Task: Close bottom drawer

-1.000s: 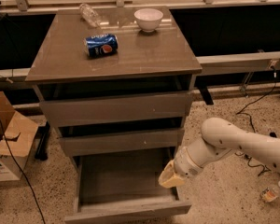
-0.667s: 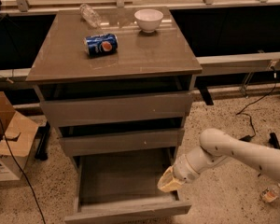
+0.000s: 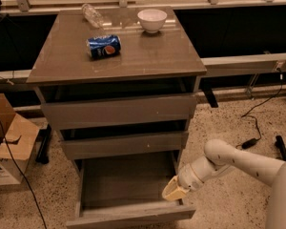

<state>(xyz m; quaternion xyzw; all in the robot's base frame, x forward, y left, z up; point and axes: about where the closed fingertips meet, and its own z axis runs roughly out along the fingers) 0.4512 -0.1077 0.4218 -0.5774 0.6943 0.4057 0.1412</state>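
Observation:
The bottom drawer (image 3: 128, 214) of the grey-brown wood-grain cabinet stands pulled far out, showing a plain grey box inside (image 3: 126, 180). Its flat handleless front runs along the frame's lower edge. My gripper (image 3: 172, 191) sits at the end of a white arm coming from the right. It is low at the drawer's right side wall, just behind the front panel, touching or nearly touching the wall's top edge. The two drawers above are pushed in.
The cabinet top (image 3: 62, 61) holds a blue soda can (image 3: 103, 46) on its side, a white bowl (image 3: 152, 19) and a clear plastic bottle (image 3: 92, 14). A cardboard box (image 3: 7, 144) stands at the left. Cables (image 3: 257, 128) lie on the speckled floor at the right.
The arm has dropped lower and its elbow has shifted down and slightly left. The gripper has stayed at the drawer's right side. The drawer has not visibly moved.

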